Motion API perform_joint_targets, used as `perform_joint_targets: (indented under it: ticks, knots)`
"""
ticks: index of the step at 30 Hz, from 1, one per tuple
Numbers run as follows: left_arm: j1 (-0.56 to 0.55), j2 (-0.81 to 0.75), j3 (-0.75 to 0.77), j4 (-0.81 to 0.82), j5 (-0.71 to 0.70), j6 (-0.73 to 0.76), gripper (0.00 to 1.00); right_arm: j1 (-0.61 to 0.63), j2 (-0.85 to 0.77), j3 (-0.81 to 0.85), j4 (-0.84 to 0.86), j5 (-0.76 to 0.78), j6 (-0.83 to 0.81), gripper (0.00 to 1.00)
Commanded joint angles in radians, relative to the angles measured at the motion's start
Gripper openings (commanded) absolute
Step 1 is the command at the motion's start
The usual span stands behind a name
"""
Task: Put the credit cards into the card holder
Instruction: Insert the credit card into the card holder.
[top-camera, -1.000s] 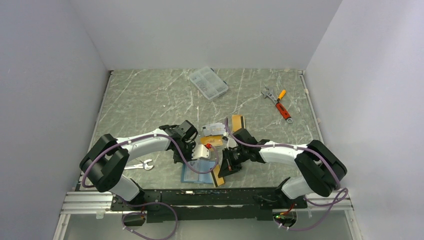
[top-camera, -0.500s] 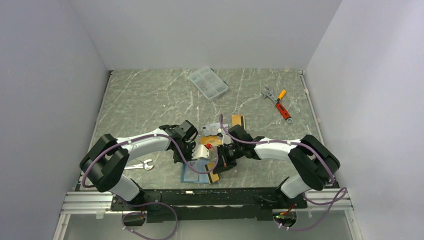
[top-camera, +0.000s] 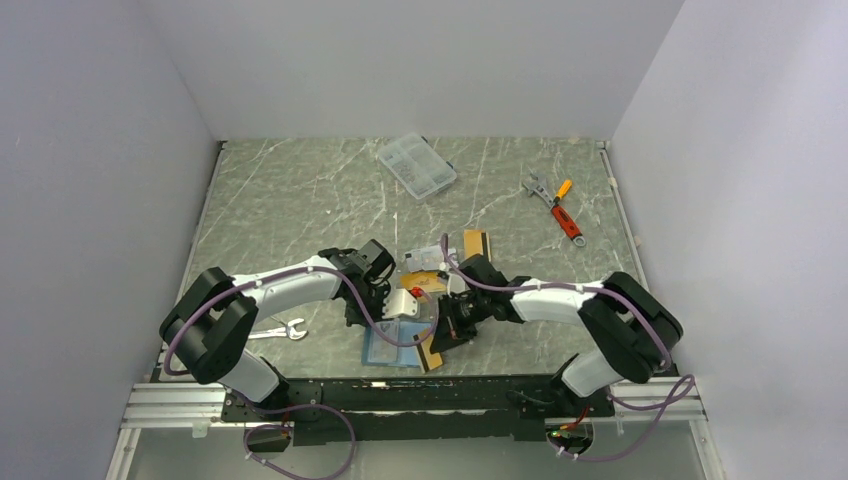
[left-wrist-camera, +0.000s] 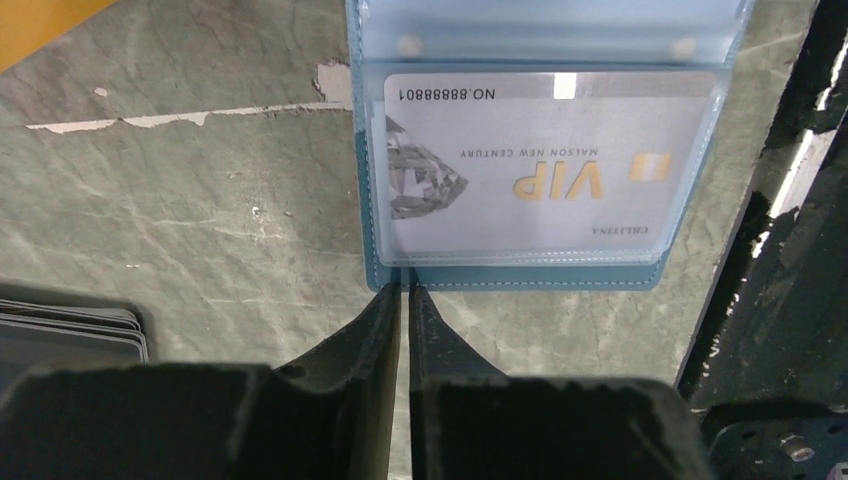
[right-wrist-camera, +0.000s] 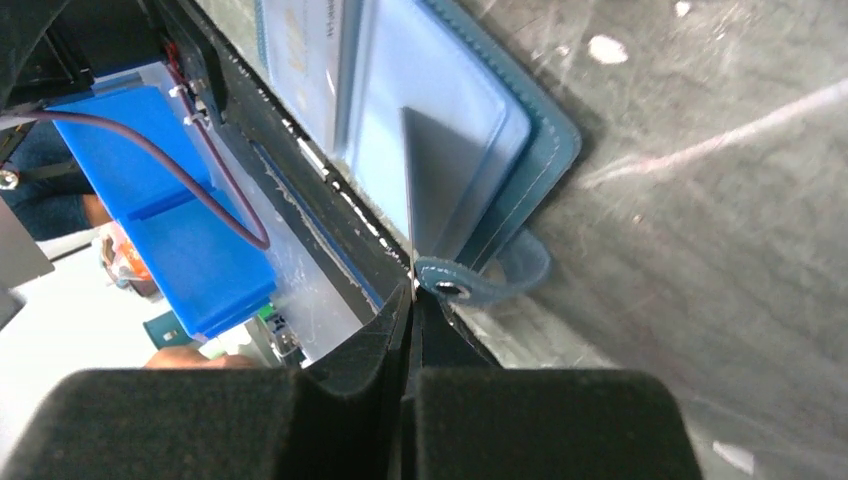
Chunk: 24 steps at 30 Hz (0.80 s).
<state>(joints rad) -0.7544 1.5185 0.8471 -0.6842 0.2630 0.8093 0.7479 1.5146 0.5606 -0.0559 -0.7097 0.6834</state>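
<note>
The right gripper is clamped on a card, held edge-on so that in its wrist view the card shows as a thin line running straight ahead of the fingertips. The holder lies open and flat directly in front of those tips, light-blue inside up. The card's far end is already over its nearest pocket; whether it has entered the slot cannot be told. The card's long axis follows the fingers, so the coming push looks like a straight slide forward, away from the gripper.

The left gripper has its jaws almost together, with only a thin slit between them. Its tips are on the holder's near teal edge and appear to pinch it to hold it steady. Just beyond those tips a silver card already sits in a clear sleeve.

The right arm is the one placed to insert; the left only braces.

The snap tab curls up right at the right fingertips and could catch them. The black rail at the table's front runs close along that gripper's left. To its right is table, giving room to adjust the angle.
</note>
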Motion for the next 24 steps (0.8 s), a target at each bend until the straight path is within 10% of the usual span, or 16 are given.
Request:
perform_joint_targets:
  ticks: [1, 24]
  knots:
    - [0.001, -0.006, 0.045, -0.055, 0.007, 0.018, 0.13, -0.016, -0.129, -0.013, -0.068, 0.051, -0.022, 0.00]
    - [0.000, 0.023, 0.039, -0.045, -0.006, 0.020, 0.12, -0.059, -0.175, -0.097, -0.099, 0.035, -0.040, 0.00]
